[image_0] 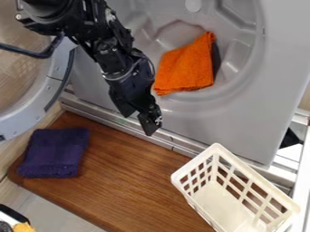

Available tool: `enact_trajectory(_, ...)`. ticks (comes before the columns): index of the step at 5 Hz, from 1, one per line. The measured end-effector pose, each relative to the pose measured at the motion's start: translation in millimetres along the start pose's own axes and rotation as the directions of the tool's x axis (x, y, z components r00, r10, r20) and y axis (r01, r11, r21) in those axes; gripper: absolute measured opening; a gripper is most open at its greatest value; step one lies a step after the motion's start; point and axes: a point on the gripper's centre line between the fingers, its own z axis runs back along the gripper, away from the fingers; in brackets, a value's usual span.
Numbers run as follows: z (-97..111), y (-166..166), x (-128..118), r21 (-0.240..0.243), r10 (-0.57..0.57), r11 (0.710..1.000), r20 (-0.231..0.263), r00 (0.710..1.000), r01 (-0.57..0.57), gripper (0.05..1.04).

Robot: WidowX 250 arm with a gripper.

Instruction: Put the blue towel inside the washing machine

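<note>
- At the near left corner, a yellow thing (24,227) shows beside dark items, too cut off to name.
- At the near right, a cream plastic basket (225,199) with slatted sides sits at a slant, partly over the wooden board (130,181).
- Farther back, at the board's left end, the blue towel (55,152) lies folded on the wood, outside the washing machine (205,122) and well apart from the gripper (138,124).
- The gripper hangs near the machine's lower edge, right of the towel, its two fingers parted part-way with nothing between them.
- The round door (30,105) stands open at the left, beyond the towel.
- Farthest back, an orange cloth (183,68) lies in the machine's round hollow, a dark piece (215,59) showing along its right side.
- The black arm (109,50) comes in from the upper left.
</note>
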Motion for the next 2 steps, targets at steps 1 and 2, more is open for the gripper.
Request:
enact_trajectory(1, -5.5, -1.1, -4.3, -0.012, 0.007, 1.0, -0.023, 1.0, -0.008, 1.001)
enact_trajectory(2, -6.6, 5.8, -8.3, -0.003, 0.015, 1.0, -0.046, 0.999, -0.015, 1.001)
